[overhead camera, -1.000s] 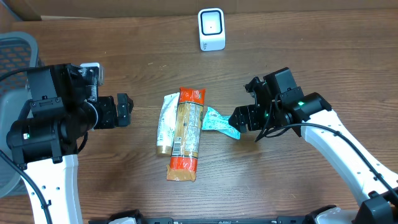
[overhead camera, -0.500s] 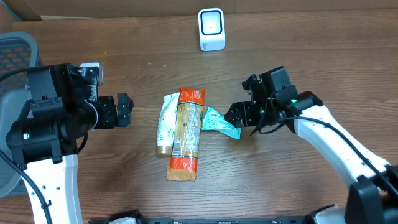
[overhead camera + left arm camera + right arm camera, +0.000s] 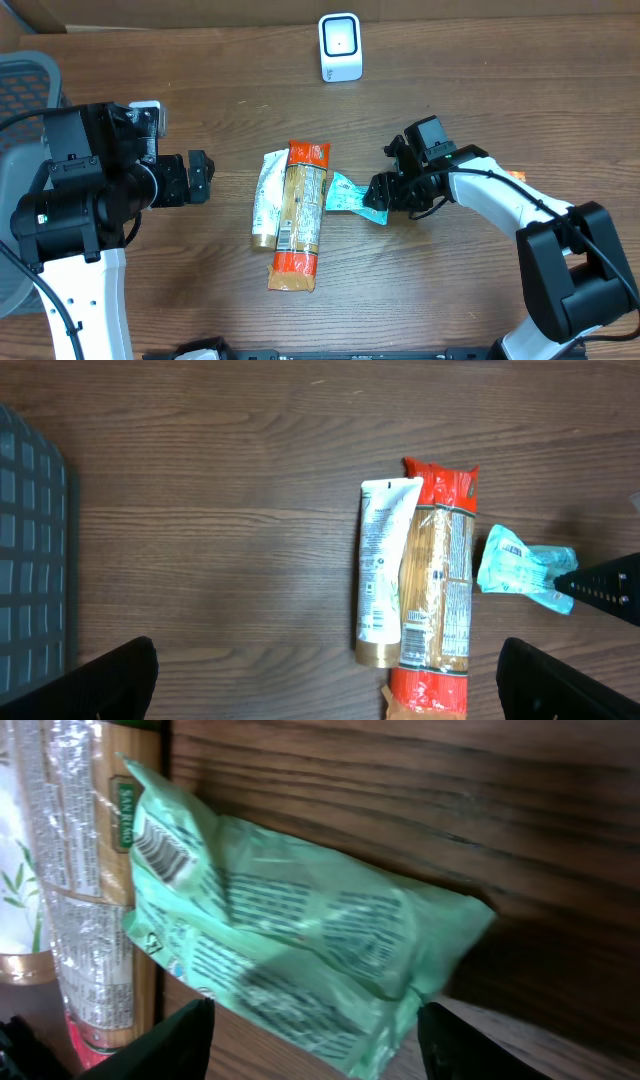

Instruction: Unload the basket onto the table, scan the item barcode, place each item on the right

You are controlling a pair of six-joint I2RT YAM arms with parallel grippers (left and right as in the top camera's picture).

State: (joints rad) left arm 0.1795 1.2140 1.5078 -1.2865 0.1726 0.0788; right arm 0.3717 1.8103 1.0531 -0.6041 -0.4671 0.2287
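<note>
The right gripper [image 3: 380, 190] has come down to the teal packet [image 3: 350, 196]. Its fingers [image 3: 185, 1042] have drawn narrower and now flank the packet's end; whether they press it is unclear. A small orange thing [image 3: 515, 176] has come into view beside the forearm.

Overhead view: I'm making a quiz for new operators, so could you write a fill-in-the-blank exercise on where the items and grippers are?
1. The white tube lies against the ____ side of the pasta packet.
2. The gripper with its fingers on either side of the green pouch belongs to the ____ arm.
3. The left gripper is open and holds ____.

Missing words: left; right; nothing
</note>
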